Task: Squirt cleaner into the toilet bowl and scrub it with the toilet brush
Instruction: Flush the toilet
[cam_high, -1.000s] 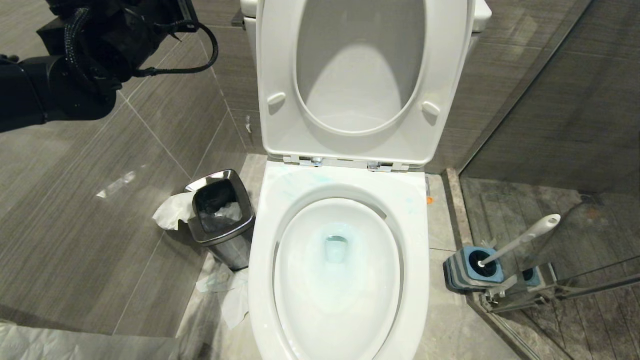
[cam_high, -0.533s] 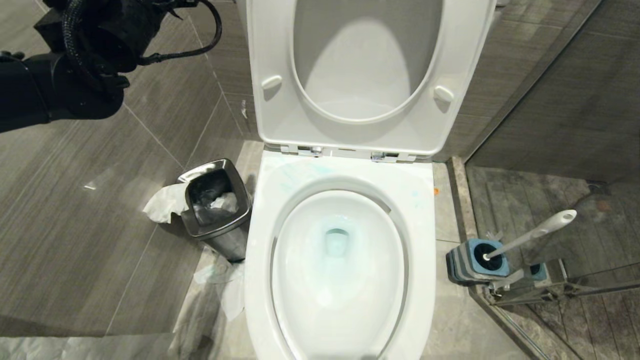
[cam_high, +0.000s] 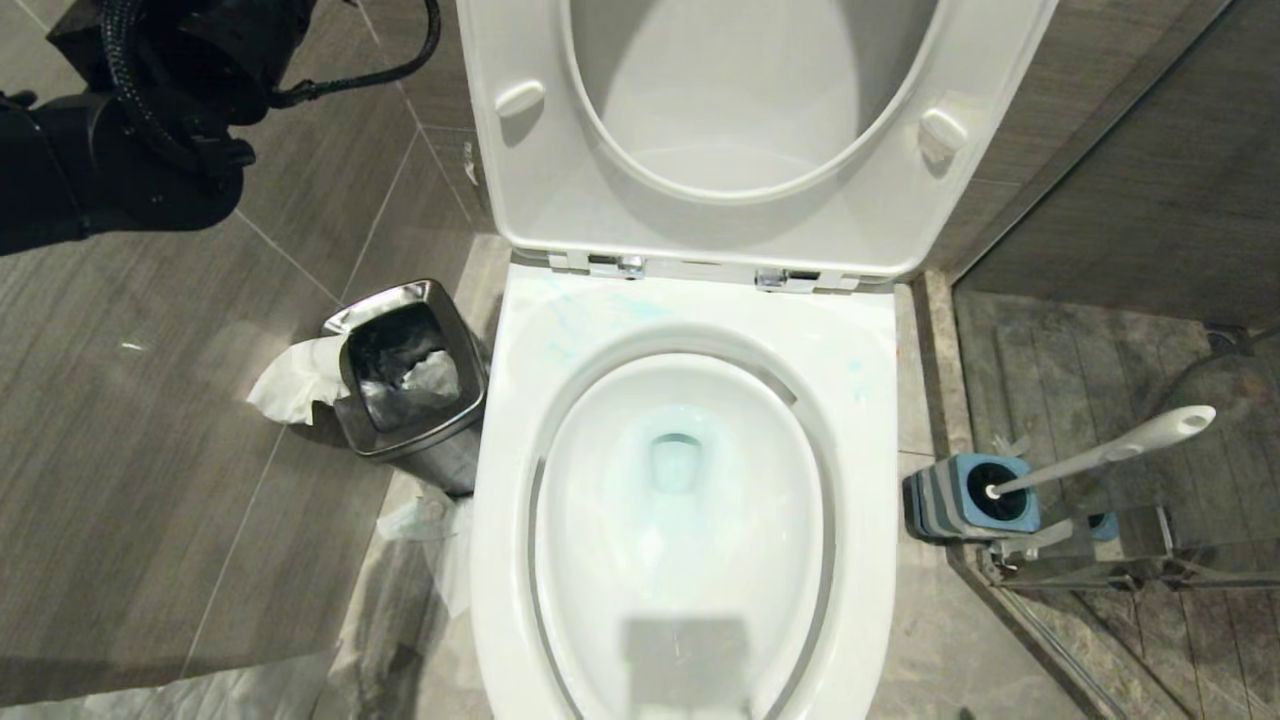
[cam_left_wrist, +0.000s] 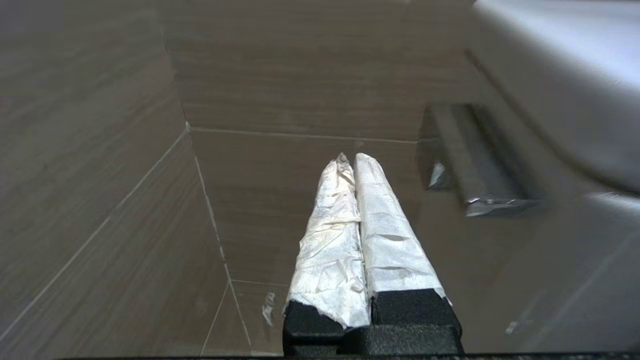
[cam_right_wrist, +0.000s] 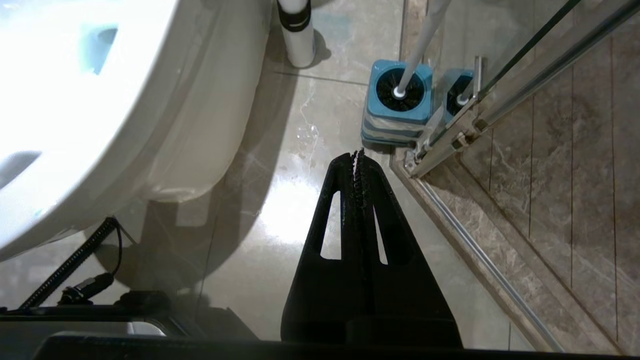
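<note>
Far left, high against the grey tiled wall: left arm (cam_high: 120, 150) raised, left gripper (cam_left_wrist: 356, 165) pinched fully together, its paper-wrapped fingers (cam_left_wrist: 385, 235) touching along their length, nothing between them, aimed at the wall and away from any task item. Below it on the floor: square steel waste bin (cam_high: 405, 385) with crumpled tissue (cam_high: 285, 385) hanging at its side, just beside the toilet. Centre: toilet bowl (cam_high: 850, 330), seat and lid (cam_high: 500, 200) swung up, faint teal streaks of cleaner (cam_high: 560, 325) on the rear rim, water (cam_high: 675, 465) at the drain tinted pale blue. Right of the bowl, on the floor beside the glass shower partition (cam_right_wrist: 505, 65): blue-topped holder (cam_high: 965, 500) with the toilet brush (cam_high: 1110, 455) standing in it, bristle head down inside, handle leaning up and away to the right, rounded end highest.

Right gripper (cam_right_wrist: 357, 156) also closed tight and empty, toothed tips meeting, hanging low over the floor tiles with the holder just ahead of its tips. Judged from this: cleaner in, scrubbing not yet started; brush lying on the right side, so right arm clearly the nearer. Handle's slant calling for opened jaws set across the shaft, then a lift along that lean.
</note>
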